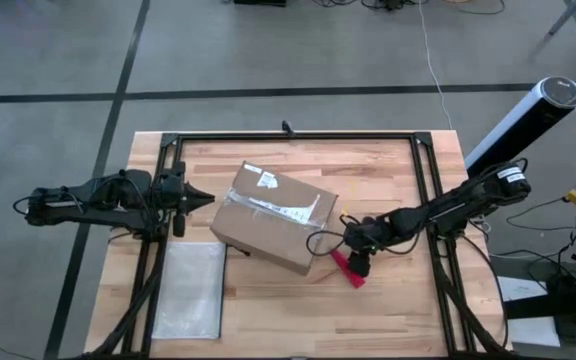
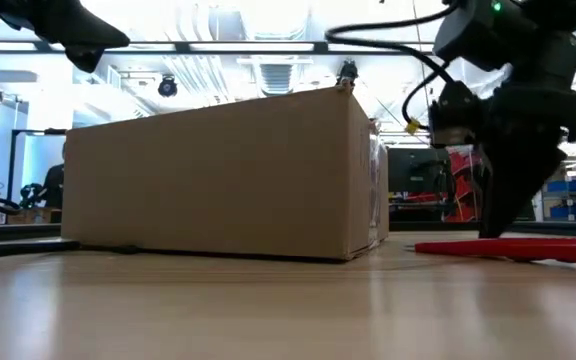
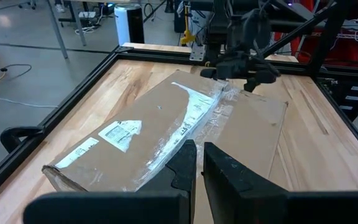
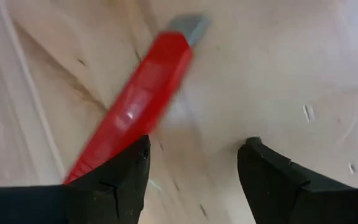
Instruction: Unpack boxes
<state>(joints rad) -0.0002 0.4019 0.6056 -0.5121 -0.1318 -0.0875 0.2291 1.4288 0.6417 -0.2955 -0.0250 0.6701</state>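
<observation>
Looking past our right gripper [image 4: 194, 171], we see its two dark, matte fingers [image 4: 114, 180] spread apart with bare wood between them; nothing is held. A red utility knife [image 4: 138, 99] lies flat on the table just beside one finger, a slim plastic bar with a short grey blade tip at its far end. In the low view this gripper [image 2: 503, 215] stands close above the tabletop with the knife [image 2: 513, 248] stretched as a thin red strip under it. From above, the right gripper [image 1: 360, 262] sits just off the box's near right corner, the knife [image 1: 349, 270] lying beside it.

Our left gripper [image 3: 199, 165] has its jaws closed, the two blocky black fingers [image 3: 182, 168] nearly pressed together with only a slit between, holding nothing. From above it [image 1: 206, 199] hovers just off the left end of the box.

The brown corrugated cardboard box [image 1: 274, 215] rests near the middle of the table [image 1: 388, 310], turned at an angle to the edges. Its top is smooth and flat, crossed by a glossy, crinkled band of clear tape [image 3: 194, 115] and bearing a white printed label [image 3: 120, 132]. In the low view its plain side [image 2: 218, 175] shows crisp square edges.

A flat, translucent grey-white pouch [image 1: 188, 290] lies at the table's front left, right beside the box. The tabletop is pale butcher-block wood with visible grain, framed by black metal rails [image 1: 423, 190].
</observation>
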